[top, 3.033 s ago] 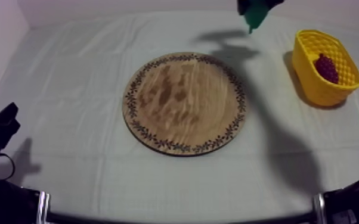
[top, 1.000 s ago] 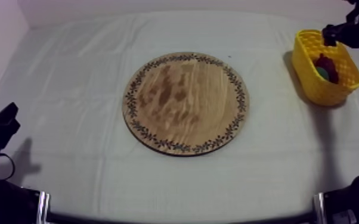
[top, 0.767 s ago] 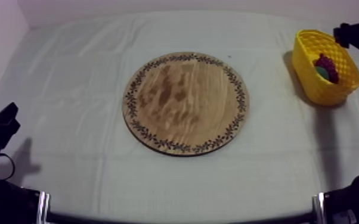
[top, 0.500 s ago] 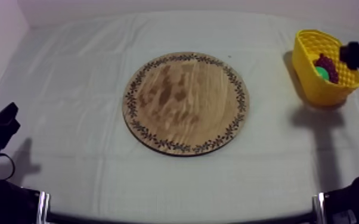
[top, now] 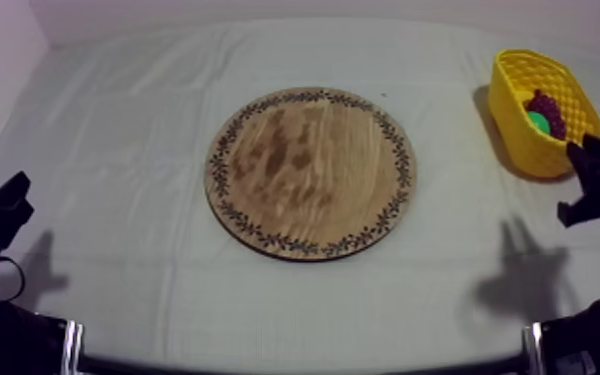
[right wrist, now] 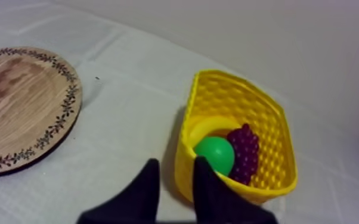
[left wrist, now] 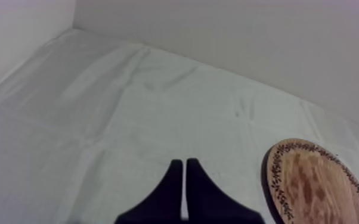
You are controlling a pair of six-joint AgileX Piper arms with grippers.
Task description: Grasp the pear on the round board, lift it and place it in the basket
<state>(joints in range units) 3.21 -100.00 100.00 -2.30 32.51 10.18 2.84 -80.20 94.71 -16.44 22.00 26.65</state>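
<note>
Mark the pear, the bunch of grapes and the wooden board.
pear (right wrist: 215, 154): right wrist view, on its rounded green side.
bunch of grapes (right wrist: 245, 149): right wrist view, on the middle of the dark cluster.
wooden board (top: 309, 172): top view, on the bare centre of its face.

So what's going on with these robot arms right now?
The pear already lies in the yellow basket, next to the bunch of grapes, not on the wooden board. The right gripper hangs just in front of the basket with its fingers open and holding nothing. The left gripper rests low at its own side of the table, fingers together. The task looks done.
</note>
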